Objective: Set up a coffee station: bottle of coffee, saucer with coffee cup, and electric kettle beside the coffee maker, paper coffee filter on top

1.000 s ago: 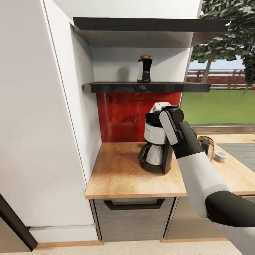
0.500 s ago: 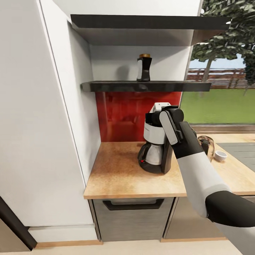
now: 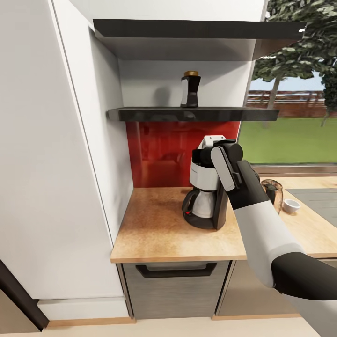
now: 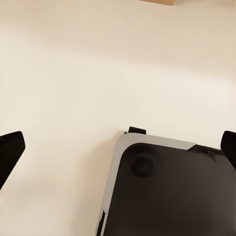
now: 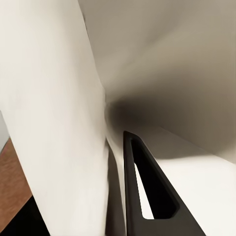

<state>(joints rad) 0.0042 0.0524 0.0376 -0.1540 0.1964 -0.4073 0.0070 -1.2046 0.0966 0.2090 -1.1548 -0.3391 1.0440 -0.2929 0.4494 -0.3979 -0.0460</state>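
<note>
The dark bottle of coffee [image 3: 190, 91] with a brown cap stands upright on the lower dark shelf [image 3: 140, 114]. Below it, the black and white coffee maker [image 3: 204, 196] sits on the wooden countertop [image 3: 154, 229]. My right arm is raised in front of the coffee maker's right side, and its gripper [image 3: 216, 153] is level with the machine's top. Its fingers are not clear enough to tell how they stand. In the left wrist view, my left gripper [image 4: 118, 150] hangs open over pale floor and the robot's dark base [image 4: 167, 196], with its fingertips [image 4: 10, 153] wide apart.
A small white cup-like thing [image 3: 291, 205] and a brownish rounded object [image 3: 275, 191], half hidden by my arm, sit further right on the counter. A white cabinet wall [image 3: 47, 164] bounds the nook's left side. A second shelf [image 3: 187, 30] sits above. A drawer [image 3: 175, 271] is below the counter.
The whole head picture shifted slightly a second ago, so the camera moved. Since then nothing has visibly changed, and the right arm holds its pose.
</note>
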